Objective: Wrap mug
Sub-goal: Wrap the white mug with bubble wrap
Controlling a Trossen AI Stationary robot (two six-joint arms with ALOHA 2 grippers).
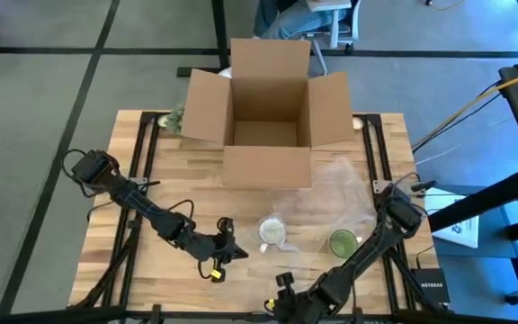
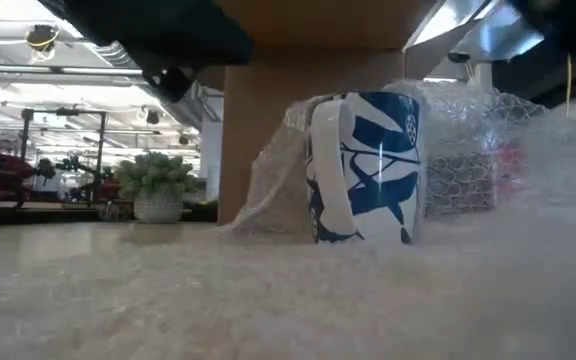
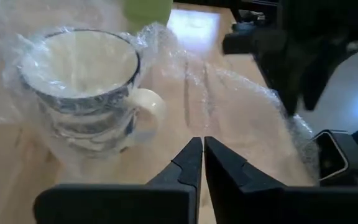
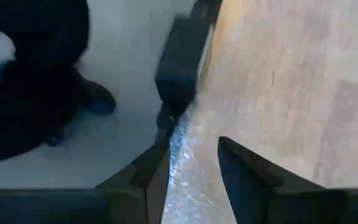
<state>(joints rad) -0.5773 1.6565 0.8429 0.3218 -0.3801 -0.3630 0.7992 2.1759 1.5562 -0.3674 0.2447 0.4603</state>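
Mid-wrap: right gripper (image 4: 191, 165), fingers spread around the bubble wrap (image 1: 335, 184) edge; left gripper (image 3: 202, 163) pressed together beside mug (image 3: 86, 87); next, pinch and fold over

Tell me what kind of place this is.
Probably a robotics lab or workshop set up for packing: a wooden table on a metal frame, an open cardboard box, bubble wrap, and workbenches under ceiling lights behind.

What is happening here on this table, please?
A robot with two arms is wrapping a blue-and-white ceramic mug in a clear sheet of bubble wrap. The mug stands upright on the wrap, partly covered. The left gripper is shut, beside the mug. The right gripper is open at the sheet's edge by the wooden table's near side. An open cardboard box waits behind.
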